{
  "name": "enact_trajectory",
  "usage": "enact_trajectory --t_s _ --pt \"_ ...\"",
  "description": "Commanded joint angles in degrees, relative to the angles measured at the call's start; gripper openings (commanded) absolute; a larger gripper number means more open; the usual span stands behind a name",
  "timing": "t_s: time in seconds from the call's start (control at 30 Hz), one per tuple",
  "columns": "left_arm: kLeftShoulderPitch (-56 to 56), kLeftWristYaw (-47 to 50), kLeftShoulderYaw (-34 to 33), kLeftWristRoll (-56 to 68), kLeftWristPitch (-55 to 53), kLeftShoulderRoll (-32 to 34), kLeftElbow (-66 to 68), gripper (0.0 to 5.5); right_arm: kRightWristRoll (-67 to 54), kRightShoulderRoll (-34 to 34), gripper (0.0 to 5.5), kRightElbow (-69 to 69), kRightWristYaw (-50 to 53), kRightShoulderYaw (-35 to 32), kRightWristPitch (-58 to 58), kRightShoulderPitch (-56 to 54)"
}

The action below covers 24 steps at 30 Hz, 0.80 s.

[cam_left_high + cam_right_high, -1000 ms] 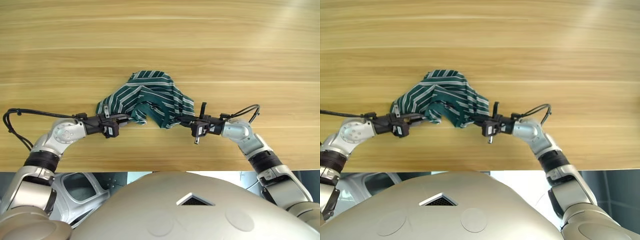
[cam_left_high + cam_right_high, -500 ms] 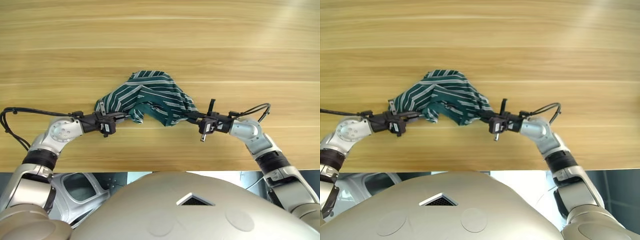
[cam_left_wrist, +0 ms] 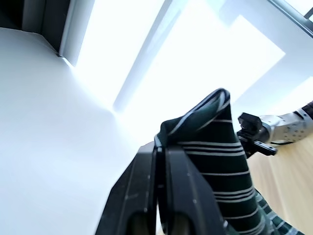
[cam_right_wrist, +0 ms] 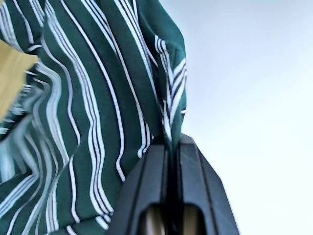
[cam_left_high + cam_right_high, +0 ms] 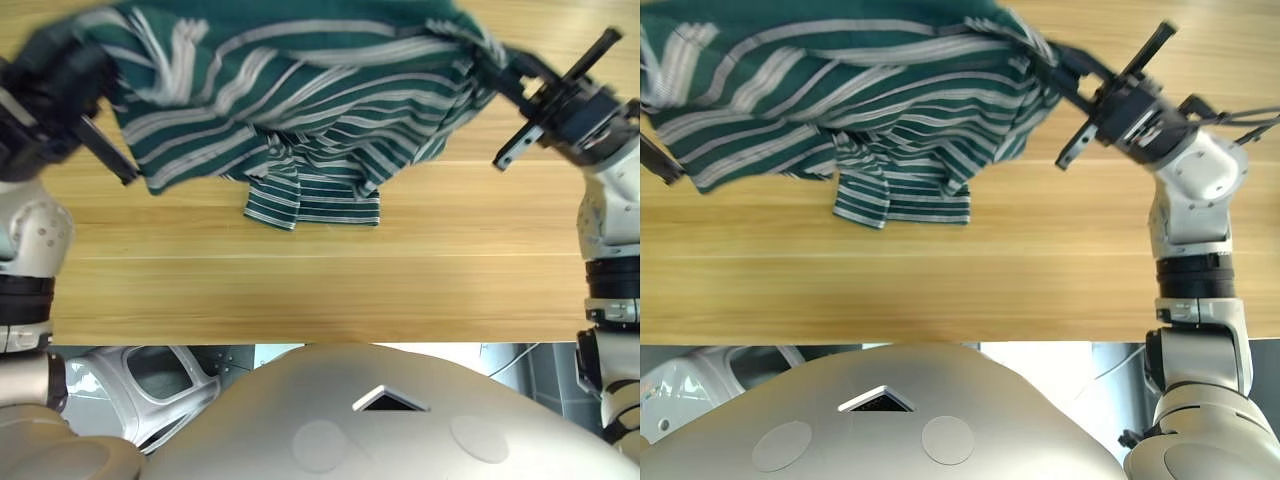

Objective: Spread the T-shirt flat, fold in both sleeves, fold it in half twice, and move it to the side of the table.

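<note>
While the green striped T-shirt [image 5: 300, 90] is hung stretched between both grippers above the wooden table [image 5: 300, 295], one bunched edge is pinched between the pressed-together fingers of the left gripper [image 3: 160, 152], and the opposite edge is clamped likewise in the right gripper [image 4: 171, 143].

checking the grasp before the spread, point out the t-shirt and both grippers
T-shirt [image 5: 300, 90]: left eye view, striped middle of the held-up cloth.
left gripper [image 3: 160, 149]: left wrist view, between the fingertips pinching cloth.
right gripper [image 4: 169, 143]: right wrist view, between the fingertips pinching cloth.
</note>
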<state>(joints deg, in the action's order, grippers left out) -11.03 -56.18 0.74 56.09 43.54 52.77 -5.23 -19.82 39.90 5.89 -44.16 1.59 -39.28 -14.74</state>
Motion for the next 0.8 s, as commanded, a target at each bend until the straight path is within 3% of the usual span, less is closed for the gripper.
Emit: enact_trajectory --t_s 0.03,0.23,0.3,0.4,0.5,0.57,0.6,0.63,0.67,0.73,0.8 --pt "-0.58 -1.4 -6.88 0.79 -5.07 -1.98 -2.87 0.04 -8.25 3.55 0.0 -4.78 -4.16 -6.44 2.05 1.87" --pt "26.98 -31.01 -11.95 1.58 -3.18 -3.57 -12.41 0.04 -26.03 11.11 0.0 -21.92 -33.86 -7.98 -14.02 34.98" --pt "30.71 -35.41 -9.56 -1.46 -2.43 -3.57 -10.07 0.04 -24.92 11.78 0.0 -22.95 -37.7 -6.38 -14.31 38.54" --pt "23.17 -36.25 -2.81 -12.86 -3.47 -3.08 1.84 0.04 -14.78 11.65 0.0 -13.19 -40.28 -0.25 -7.24 28.07" --pt "-9.53 -35.67 3.48 -27.13 -8.81 -6.33 27.3 0.04 0.13 5.25 0.0 9.86 -35.67 5.9 5.23 -4.93" --pt "-37.69 -22.86 4.96 -37.92 -12.54 -10.44 48.0 0.04 19.74 -1.16 0.0 35.46 -7.08 9.91 13.75 -37.59" --pt "-51.5 -7.62 5.38 -43.72 -15.01 -11.83 56.8 0.04 26.36 -2.74 0.0 46.22 11.5 11.36 19.43 -52.6" --pt "-66.56 14.13 3.93 -46.56 -20.41 -11.7 64.29 0.04 27.71 -2.4 0.0 53.59 27.41 9.82 24.34 -65.67" --pt "-77.71 29.26 1.05 -45.94 -23.64 -10.76 68.46 0.04 26.6 -1.33 0.0 56.77 35.99 7.42 25.96 -74.09" --pt "-87.99 38.71 -5.65 -42.65 -19.16 -6.94 67.95 0.04 26.39 2.9 0.0 53.44 42.07 1.98 20.11 -79.02" --pt "-81.77 36.99 -9.19 -45.69 -8.17 -3.81 61.34 0.04 25.9 5.17 0.0 43.59 38.75 -3.32 11.04 -69.01"
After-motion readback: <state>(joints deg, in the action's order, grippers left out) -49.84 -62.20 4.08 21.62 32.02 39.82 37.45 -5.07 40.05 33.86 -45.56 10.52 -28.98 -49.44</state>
